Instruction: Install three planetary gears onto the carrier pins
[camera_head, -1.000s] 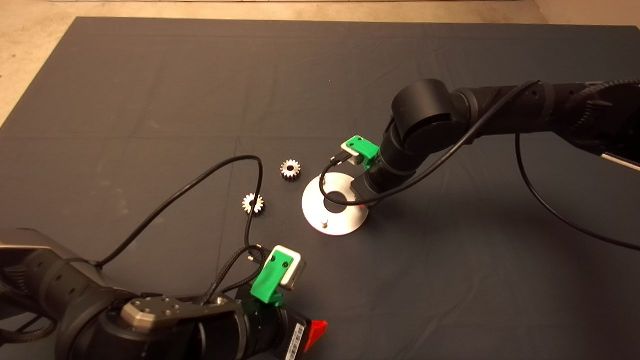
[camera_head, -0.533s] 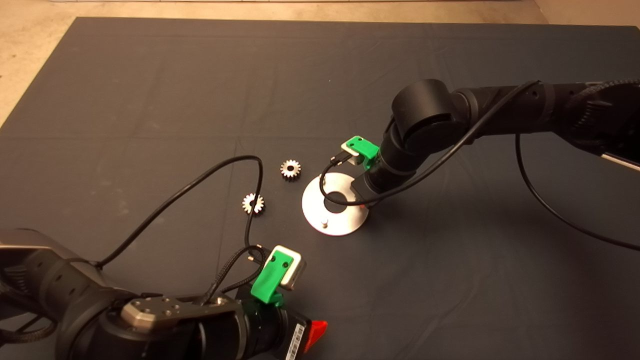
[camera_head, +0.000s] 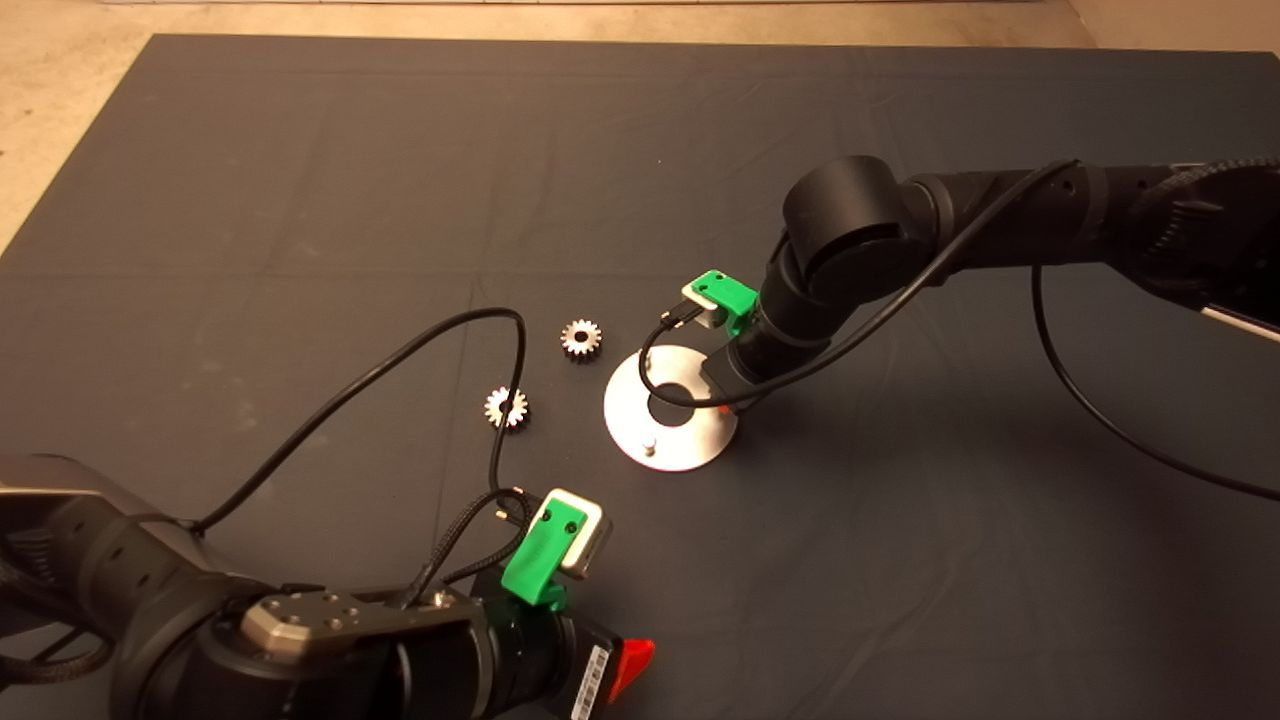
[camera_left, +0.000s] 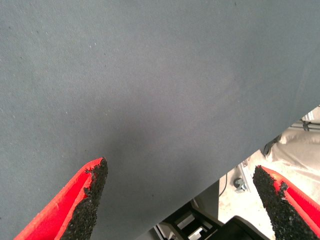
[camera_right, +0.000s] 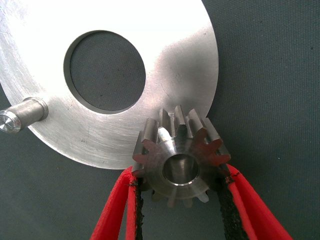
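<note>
My right gripper (camera_right: 180, 178) is shut on one planetary gear (camera_right: 175, 150), holding it by its teeth over the right rim of the shiny steel disc (camera_right: 175, 60). One of the carrier pins (camera_right: 22, 116) stands bare at the disc's far side. Whether a pin sits in the held gear's bore, I cannot tell. In the head view the right gripper (camera_head: 722, 406) hangs over the right side of the disc (camera_head: 625, 420), and a bare pin (camera_head: 650, 440) shows at the near side. Two loose planetary gears (camera_head: 580, 340) (camera_head: 507, 407) lie on the mat left of the disc. My left gripper (camera_left: 182, 195) is open and holds nothing.
The dark mat (camera_head: 300, 150) covers the table. The left arm is parked at the lower left with its red fingertip (camera_head: 630, 662) near the front edge. Its black cable (camera_head: 400, 360) loops over the mat beside the loose gears. Floor shows beyond the mat edge (camera_left: 280, 145).
</note>
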